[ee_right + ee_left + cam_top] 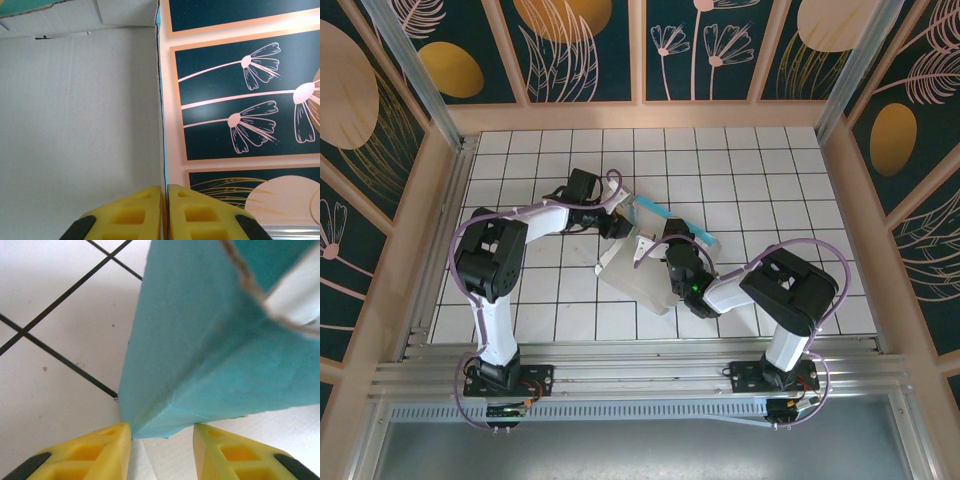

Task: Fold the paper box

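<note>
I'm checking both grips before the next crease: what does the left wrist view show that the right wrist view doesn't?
Left wrist view: the paper box with its teal face showing, one corner pointing into the gap of the open left gripper, over the tiled table. Right wrist view: the box's white face, its edge pinched in the shut right gripper, with the flowered wall panel behind. Both: the box, and yellow fingertips at the bottom.

We find the paper box [200, 340] cut off by the top and right edges in the left wrist view. In the top view, the right gripper [665, 250] covers its middle; the fingertips there are indistinguishable.
</note>
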`<state>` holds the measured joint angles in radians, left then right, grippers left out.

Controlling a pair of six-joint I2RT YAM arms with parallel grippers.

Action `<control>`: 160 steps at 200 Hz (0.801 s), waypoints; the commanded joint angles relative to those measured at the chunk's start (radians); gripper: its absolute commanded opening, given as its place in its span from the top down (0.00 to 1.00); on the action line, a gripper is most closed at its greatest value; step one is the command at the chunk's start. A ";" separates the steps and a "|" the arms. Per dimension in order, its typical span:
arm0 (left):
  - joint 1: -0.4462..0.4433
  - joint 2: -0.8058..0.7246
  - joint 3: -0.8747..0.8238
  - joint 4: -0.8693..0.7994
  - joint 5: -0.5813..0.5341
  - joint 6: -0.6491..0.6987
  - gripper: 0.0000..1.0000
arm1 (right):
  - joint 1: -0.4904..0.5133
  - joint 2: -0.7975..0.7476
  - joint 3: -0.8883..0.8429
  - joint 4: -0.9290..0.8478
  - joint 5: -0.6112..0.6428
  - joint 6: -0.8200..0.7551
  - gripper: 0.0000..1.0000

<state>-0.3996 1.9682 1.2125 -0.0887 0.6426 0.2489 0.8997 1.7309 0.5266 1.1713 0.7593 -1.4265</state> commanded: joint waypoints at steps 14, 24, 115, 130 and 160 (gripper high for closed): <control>-0.005 -0.048 -0.001 0.075 -0.012 0.010 0.63 | 0.013 -0.003 -0.013 0.032 0.003 0.031 0.87; -0.008 -0.042 0.016 0.057 -0.011 0.021 0.63 | 0.015 -0.001 -0.010 0.031 0.001 0.031 0.87; -0.029 -0.028 0.072 0.001 -0.132 0.101 0.56 | 0.016 -0.002 -0.007 0.018 0.001 0.035 0.87; -0.028 -0.021 0.090 -0.005 -0.132 0.106 0.56 | 0.016 0.001 -0.005 0.018 0.000 0.037 0.87; -0.031 0.008 0.130 -0.018 -0.102 0.093 0.62 | 0.018 0.004 -0.002 0.021 0.001 0.038 0.87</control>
<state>-0.4259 1.9533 1.2892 -0.0914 0.5297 0.3252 0.9051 1.7309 0.5266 1.1706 0.7593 -1.4147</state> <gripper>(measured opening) 0.402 0.124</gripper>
